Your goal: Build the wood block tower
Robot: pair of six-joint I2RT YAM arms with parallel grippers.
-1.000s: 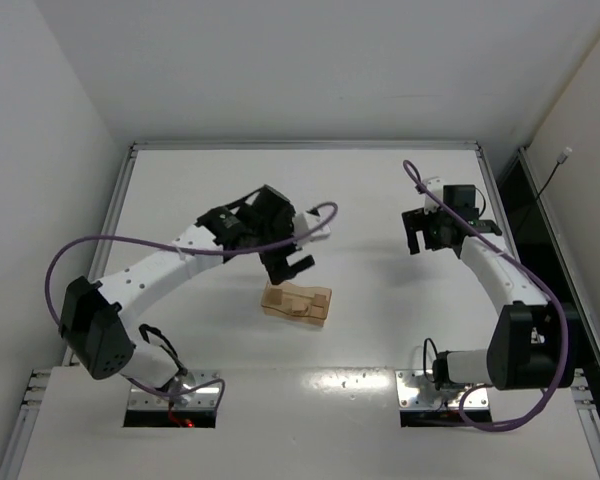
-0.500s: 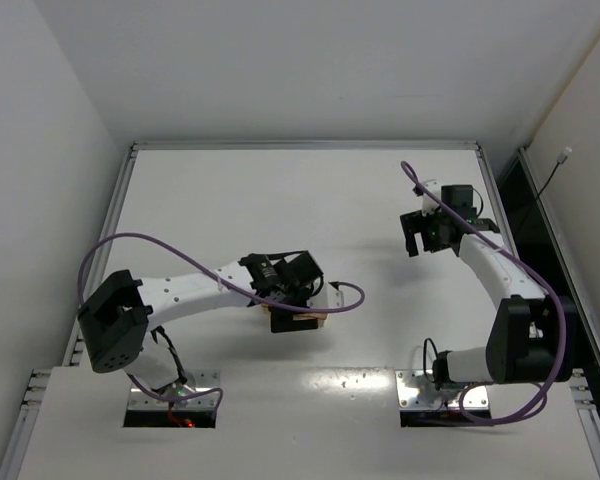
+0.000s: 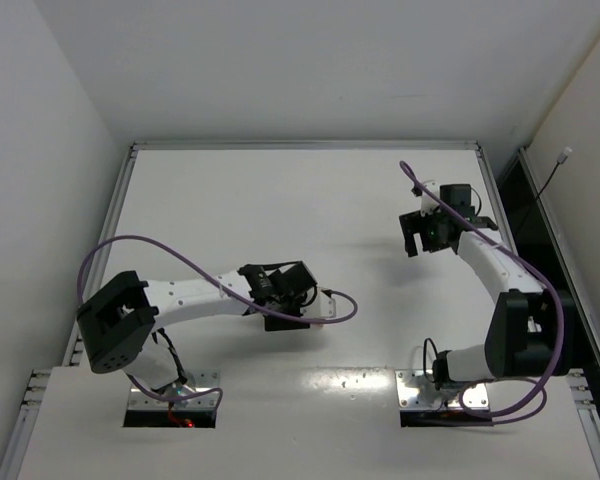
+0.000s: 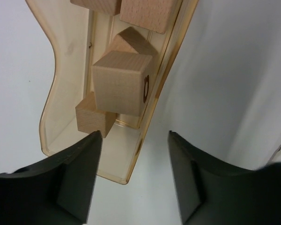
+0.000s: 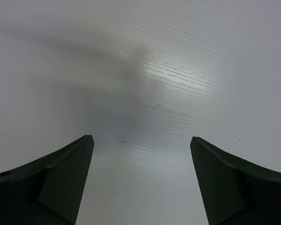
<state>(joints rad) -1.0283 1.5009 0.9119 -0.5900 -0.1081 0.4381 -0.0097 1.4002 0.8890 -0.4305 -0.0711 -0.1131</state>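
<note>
Several small tan wood blocks lie loose in an open tan box (image 4: 61, 101) in the left wrist view. One block (image 4: 119, 89) rests on top of the others, and another (image 4: 94, 119) sits beside my left fingertip. My left gripper (image 4: 135, 136) is open and low over the box's near end, its jaws straddling the box's right wall. In the top view the left gripper (image 3: 285, 315) covers the box. My right gripper (image 3: 417, 243) is open and empty above bare table at the right, as the right wrist view (image 5: 141, 138) also shows. No tower stands anywhere in view.
The white table (image 3: 280, 200) has raised rails at the back and sides. The left arm's purple cable (image 3: 335, 315) loops just right of the left gripper. White walls close in the table on the left and at the back.
My left gripper has swung from the table's middle toward the near edge and come down over the box, covering it. The right arm has barely moved.
</note>
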